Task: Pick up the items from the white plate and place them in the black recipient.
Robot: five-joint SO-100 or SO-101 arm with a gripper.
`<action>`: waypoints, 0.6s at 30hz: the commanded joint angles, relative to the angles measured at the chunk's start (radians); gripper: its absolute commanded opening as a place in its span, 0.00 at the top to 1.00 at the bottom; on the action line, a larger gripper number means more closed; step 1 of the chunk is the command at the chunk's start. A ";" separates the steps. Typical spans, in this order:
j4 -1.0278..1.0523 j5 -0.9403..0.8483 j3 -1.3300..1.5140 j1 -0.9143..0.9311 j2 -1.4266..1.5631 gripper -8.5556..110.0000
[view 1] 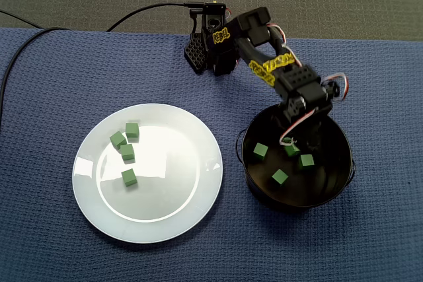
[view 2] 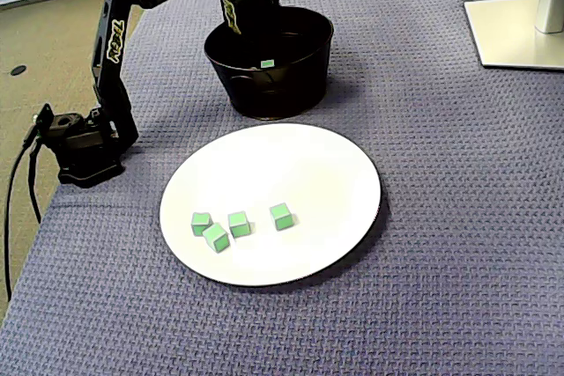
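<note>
A white plate lies on the blue cloth and carries several small green cubes on its left part; in the other fixed view these cubes sit near the plate's front edge. The black bowl holds several green cubes. From the other side, only one cube shows inside the bowl. My gripper reaches down into the bowl, its tip right at one cube. The gripper hangs over the bowl's back rim; how its jaws stand is hidden.
The arm's base is clamped at the cloth's edge, with a black cable trailing off. A monitor stand sits at the far right corner. Blue cloth surrounds plate and bowl.
</note>
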 commanded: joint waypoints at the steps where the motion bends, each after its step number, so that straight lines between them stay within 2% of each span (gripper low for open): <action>1: 0.064 -0.028 -0.094 0.095 0.189 0.49; 6: 0.087 -0.011 -0.129 0.339 0.416 0.51; 10: 0.035 0.098 -0.048 0.661 0.514 0.53; 14: -0.044 0.264 0.003 0.920 0.433 0.53; 18: -0.066 0.505 0.025 1.031 0.287 0.51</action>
